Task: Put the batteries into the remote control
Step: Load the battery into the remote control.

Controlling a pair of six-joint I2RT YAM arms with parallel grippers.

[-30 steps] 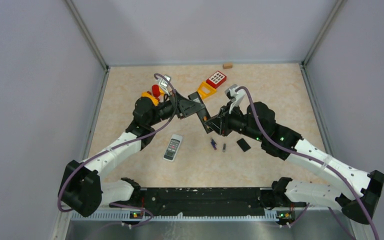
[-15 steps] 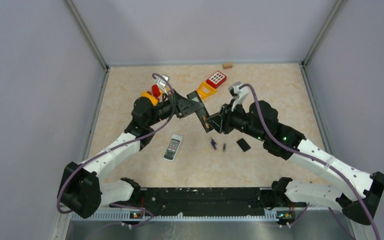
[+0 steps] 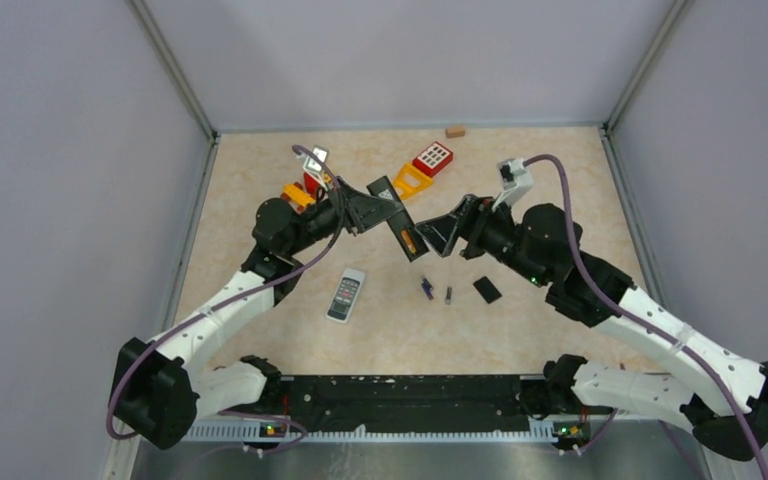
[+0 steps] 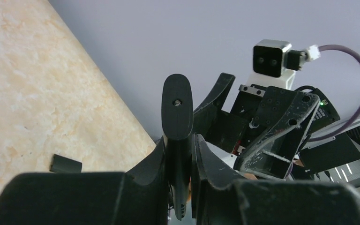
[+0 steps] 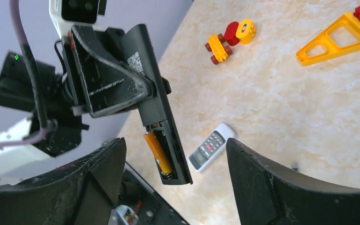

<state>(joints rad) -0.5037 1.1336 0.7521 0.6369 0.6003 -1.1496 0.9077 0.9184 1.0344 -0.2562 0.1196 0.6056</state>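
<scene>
— So, how to finish this step cleanly?

— Keep the left gripper point(image 3: 378, 207) clamped hard on the remote point(image 5: 158, 105), held clear of the table point(image 3: 550, 170). Back the right gripper point(image 3: 438, 236) straight out toward 3 o'clock, jaws wide apart and holding nothing. Avoid brushing the orange battery point(image 5: 158, 152), apparently seated in the open bay.

— And after that?

— Probably go for the blue battery point(image 3: 426, 288) or the grey battery point(image 3: 448, 295), both loose on the table at 6 o'clock of the remote, with the cover point(image 3: 487, 290) near them at 3 o'clock. Pinch across the middle. Line up with the empty slot beside the orange one. Mind the polarity marks, too small to read from here. Leave the white remote point(image 3: 345, 295) at 7 o'clock alone.

— Heading of the remote?

— Seen from above, runs from 11 to 5 o'clock, bay end at 5, open face turned toward the right gripper. Carries the orange battery parallel to that long axis. Looks tilted off the table rather than flat, so match that tilt when bringing in the next cell.
</scene>
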